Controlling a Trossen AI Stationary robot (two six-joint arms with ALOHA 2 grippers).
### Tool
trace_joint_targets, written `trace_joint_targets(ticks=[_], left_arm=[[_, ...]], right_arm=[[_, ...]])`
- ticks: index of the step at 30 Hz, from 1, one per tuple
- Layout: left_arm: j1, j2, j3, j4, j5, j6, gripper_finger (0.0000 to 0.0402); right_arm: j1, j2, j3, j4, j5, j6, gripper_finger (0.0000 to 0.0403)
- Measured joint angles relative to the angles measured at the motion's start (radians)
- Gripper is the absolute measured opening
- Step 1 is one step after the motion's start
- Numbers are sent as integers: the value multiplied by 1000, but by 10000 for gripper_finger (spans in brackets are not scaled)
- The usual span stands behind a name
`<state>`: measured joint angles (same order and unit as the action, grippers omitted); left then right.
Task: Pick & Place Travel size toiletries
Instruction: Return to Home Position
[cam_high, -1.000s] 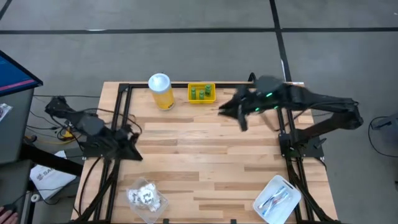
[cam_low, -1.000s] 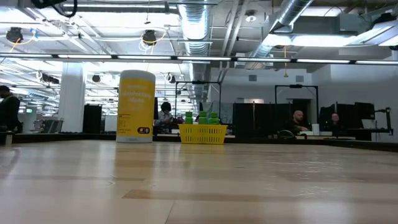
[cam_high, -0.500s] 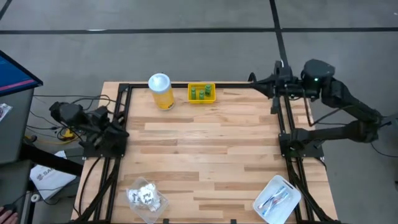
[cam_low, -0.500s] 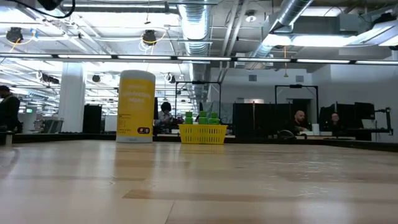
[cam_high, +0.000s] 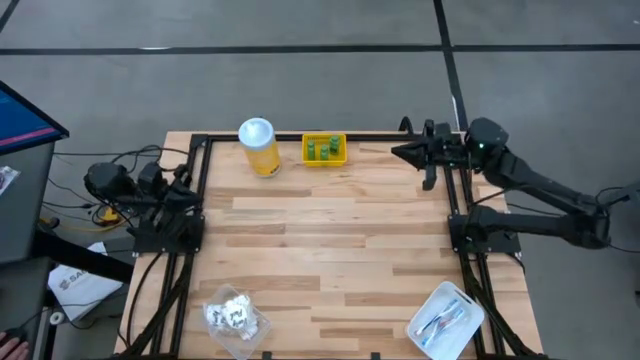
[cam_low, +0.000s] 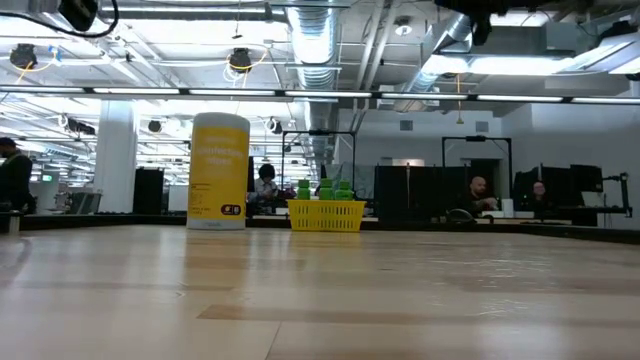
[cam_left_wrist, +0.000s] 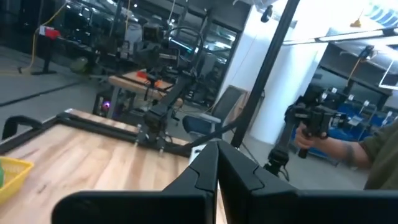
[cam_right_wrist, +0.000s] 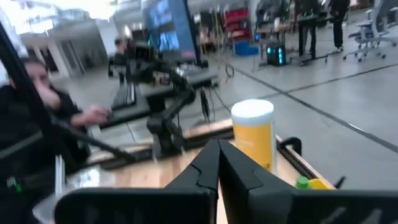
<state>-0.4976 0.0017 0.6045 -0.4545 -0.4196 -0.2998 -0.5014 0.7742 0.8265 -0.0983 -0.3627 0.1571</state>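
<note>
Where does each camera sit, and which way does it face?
High: overhead, straight down on the table, left arm and right arm flanking.
Low: table height, facing yellow jar and yellow tray; arm parts overhead.
Left wrist: past shut left gripper, toward right arm.
Right wrist: past shut right gripper, toward yellow jar.
High and low share the yellow jar.

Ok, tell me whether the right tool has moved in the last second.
Yes. The right tool pulled away from the yellow tray, toward the right edge of the table.
</note>
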Motion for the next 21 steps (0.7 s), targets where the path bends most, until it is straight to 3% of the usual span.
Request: trace_joint_targets(ticks=[5, 10, 21], left_arm=[[0, 0, -35, 15, -28, 30, 1], [0, 0, -153, 69, -36, -41, 1], [0, -2, -486, 495, 27, -151, 1]], right_arm=[[-41, -63, -157, 214, -4, 84, 1], [-73, -125, -268, 287, -6, 132, 0], [-91, -236, -493, 470, -33, 182, 0]])
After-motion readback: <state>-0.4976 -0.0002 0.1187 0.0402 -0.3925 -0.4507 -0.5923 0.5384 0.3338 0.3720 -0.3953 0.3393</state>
